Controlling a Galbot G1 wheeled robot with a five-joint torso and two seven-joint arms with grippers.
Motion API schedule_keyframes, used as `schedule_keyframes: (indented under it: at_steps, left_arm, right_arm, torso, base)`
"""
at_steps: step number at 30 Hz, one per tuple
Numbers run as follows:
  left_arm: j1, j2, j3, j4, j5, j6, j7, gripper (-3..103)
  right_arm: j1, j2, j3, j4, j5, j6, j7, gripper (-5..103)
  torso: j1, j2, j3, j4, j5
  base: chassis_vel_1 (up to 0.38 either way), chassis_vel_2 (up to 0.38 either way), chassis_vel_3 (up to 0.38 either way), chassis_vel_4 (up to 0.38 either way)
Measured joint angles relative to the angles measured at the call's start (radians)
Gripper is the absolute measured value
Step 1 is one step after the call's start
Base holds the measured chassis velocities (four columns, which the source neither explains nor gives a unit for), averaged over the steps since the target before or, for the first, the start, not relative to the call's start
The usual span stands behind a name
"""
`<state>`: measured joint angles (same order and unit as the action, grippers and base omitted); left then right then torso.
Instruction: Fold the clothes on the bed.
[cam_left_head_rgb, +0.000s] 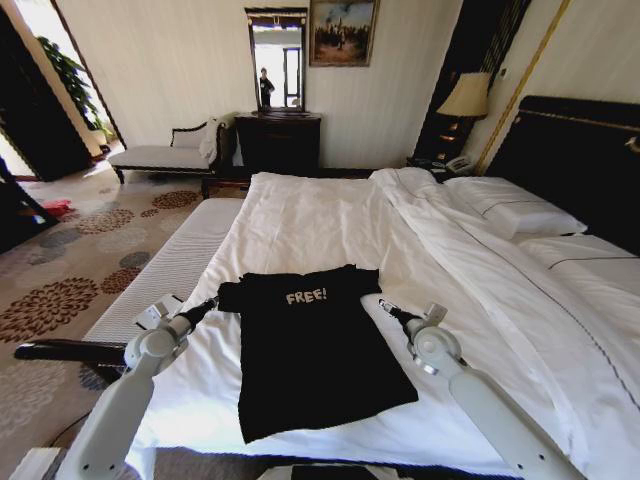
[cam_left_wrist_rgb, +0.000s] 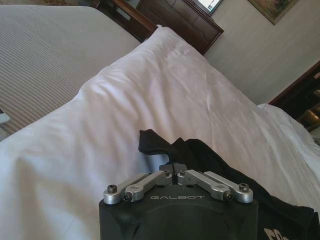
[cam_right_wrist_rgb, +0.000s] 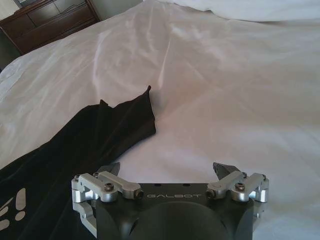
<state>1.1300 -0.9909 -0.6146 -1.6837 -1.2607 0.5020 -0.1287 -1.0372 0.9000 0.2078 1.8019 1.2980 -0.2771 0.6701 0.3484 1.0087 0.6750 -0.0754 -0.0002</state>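
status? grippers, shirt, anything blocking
Left gripper shut on T-shirt sleeve. Right gripper open beside the other sleeve, not gripping. Shirt flat on bed, unfolded. Nothing blocking.

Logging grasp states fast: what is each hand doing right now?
Left hand: shut on the T-shirt at its sleeve edge.
Right hand: open, resting on the bed beside the other sleeve, holding nothing.

black t-shirt (cam_left_head_rgb: 315, 350) with white "free!" lettering; white duvet (cam_left_head_rgb: 480, 300); dark wooden headboard (cam_left_head_rgb: 580, 160); floral-patterned carpet (cam_left_head_rgb: 70, 270).
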Motion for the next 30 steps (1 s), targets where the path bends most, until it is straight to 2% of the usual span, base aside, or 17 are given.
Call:
schedule_keyframes:
  at_steps: [12, 22, 27, 29, 30]
  left_arm:
    - [0.061, 0.042, -0.078, -0.03, -0.005, 0.016, 0.002, 0]
    - [0.115, 0.022, -0.088, 0.002, 0.065, 0.01, 0.018, 0]
    - [0.124, 0.006, -0.085, 0.013, 0.128, 0.007, 0.015, -2]
    - [0.137, 0.005, -0.098, -0.015, 0.142, 0.002, 0.027, 9]
    - [0.145, 0.005, -0.108, -0.036, 0.144, -0.002, 0.031, 9]
  right_arm:
    - [-0.005, -0.005, 0.012, 0.001, -0.001, 0.0, -0.001, 100]
    - [-0.007, 0.001, 0.012, 0.002, -0.006, 0.0, -0.002, 100]
    - [-0.011, -0.001, 0.013, 0.007, -0.009, 0.0, -0.002, 100]
    - [-0.012, -0.002, 0.016, 0.006, -0.009, 0.0, -0.002, 100]
    - [-0.013, -0.002, 0.017, 0.005, -0.009, 0.0, -0.002, 100]
  torso:
    - [0.0, 0.0, 0.0, 0.0001, 0.0003]
    - [0.0, 0.0, 0.0, 0.0002, 0.0001]
    - [0.0, 0.0, 0.0, 0.0, 0.0001]
    - [0.0, 0.0, 0.0, 0.0005, 0.0002]
    - [0.0, 0.0, 0.0, 0.0005, 0.0002]
  base:
    - [0.0, 0.0, 0.0, 0.0]
    - [0.0, 0.0, 0.0, 0.0]
    - [0.0, 0.0, 0.0, 0.0]
    - [0.0, 0.0, 0.0, 0.0]
    - [0.0, 0.0, 0.0, 0.0]
